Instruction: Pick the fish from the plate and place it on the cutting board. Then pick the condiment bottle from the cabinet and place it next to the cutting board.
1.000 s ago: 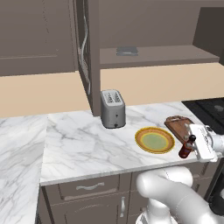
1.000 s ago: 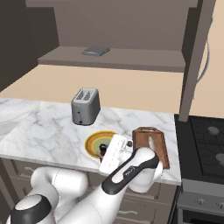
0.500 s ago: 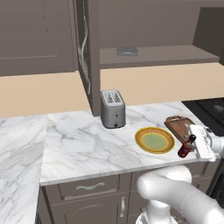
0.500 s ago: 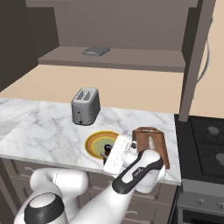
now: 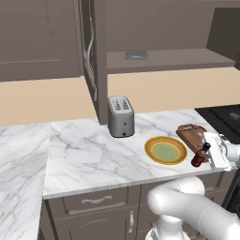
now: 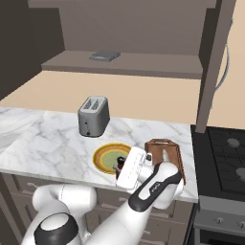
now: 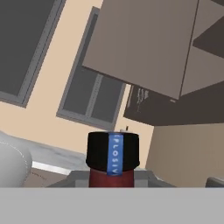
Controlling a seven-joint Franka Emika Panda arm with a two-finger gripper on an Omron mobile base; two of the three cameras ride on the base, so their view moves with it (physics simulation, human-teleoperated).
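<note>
1. The plate (image 5: 165,151) looks bare; a pale strip on the cutting board (image 6: 165,153), right of centre, is probably the fish (image 6: 163,156).
2. The gripper (image 5: 209,153), lower right, has its fingers clamped on the bottle (image 5: 200,156), beside the board; only setting it down and letting go seem left.

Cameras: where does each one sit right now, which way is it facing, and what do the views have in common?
Left base view: behind the arm to its left, looking forward and down over the counter; the white arm rises at lower right, tool shut on the condiment bottle.
Right base view: behind to the right, same counter; arm rises from lower left.
Hand view: on the hand, tilted up toward the cabinets, bottle cap close in front.
Shared: both base views show the toaster, plate, cutting board and bottle.
</note>
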